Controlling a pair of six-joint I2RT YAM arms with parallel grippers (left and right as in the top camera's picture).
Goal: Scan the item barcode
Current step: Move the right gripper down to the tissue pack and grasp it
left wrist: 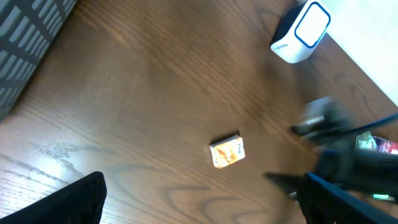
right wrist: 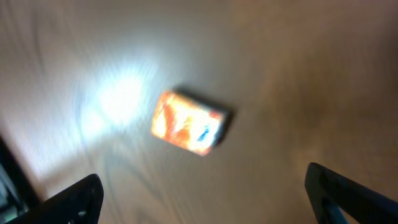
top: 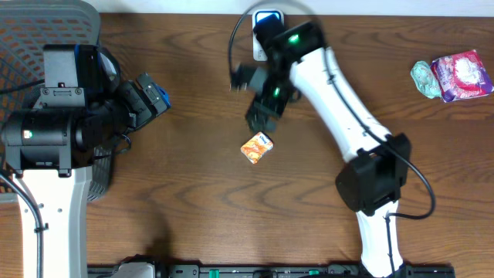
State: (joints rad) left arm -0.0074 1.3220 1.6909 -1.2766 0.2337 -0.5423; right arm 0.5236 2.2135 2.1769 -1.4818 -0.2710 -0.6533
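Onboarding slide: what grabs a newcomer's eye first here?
The small orange packet lying alone mid-table, with the right pincer open over it. Then the white scanner at the table's far edge, and the grey basket by the left arm.

The right-wrist view is smeared all over: the orange packet is a soft blob, and its print and any barcode can't be read. From above, the right gripper is a dark blur over the table, with its jaws lost in the smear. The right arm hides part of the white scanner at the far edge. The left-wrist view shows that arm as a streak on the right. The grey basket runs off the far left corner. The print on the wrappers far right is too small to read.
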